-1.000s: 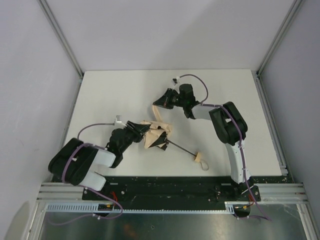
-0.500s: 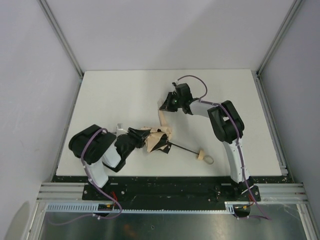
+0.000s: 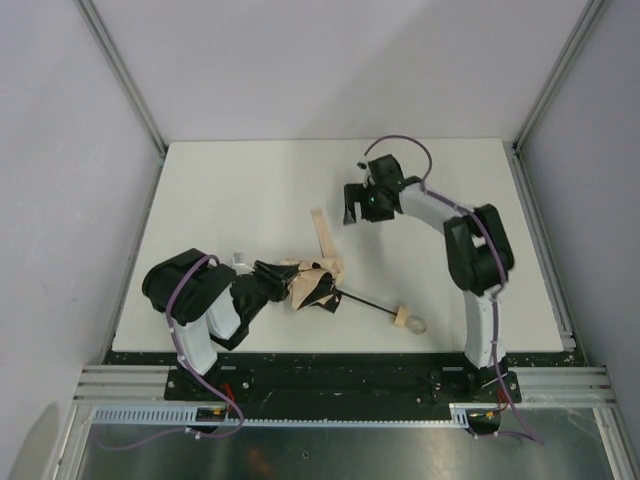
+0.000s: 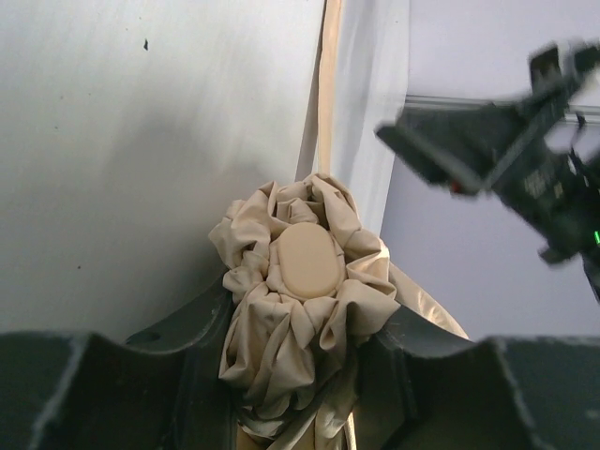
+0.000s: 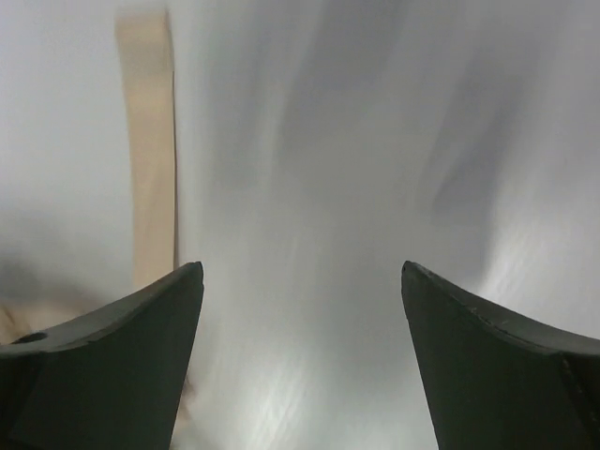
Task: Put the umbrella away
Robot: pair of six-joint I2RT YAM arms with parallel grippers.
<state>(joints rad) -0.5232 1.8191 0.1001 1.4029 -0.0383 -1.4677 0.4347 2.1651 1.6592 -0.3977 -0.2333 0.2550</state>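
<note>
Left end effector (image 3: 274, 281) clamps the bunched umbrella (image 3: 316, 284) to steady it, while right end effector (image 5: 300, 347) gapes empty, strap (image 5: 148, 141) just left.

Grips the umbrella (image 4: 305, 262) with the left gripper (image 3: 280, 284), arm folded low by the tabletop's (image 3: 230, 190) near-left corner; holds the right gripper (image 3: 352, 212) over mid-tabletop, jaws spread wide, arm reaching from the near-right edge.
</note>
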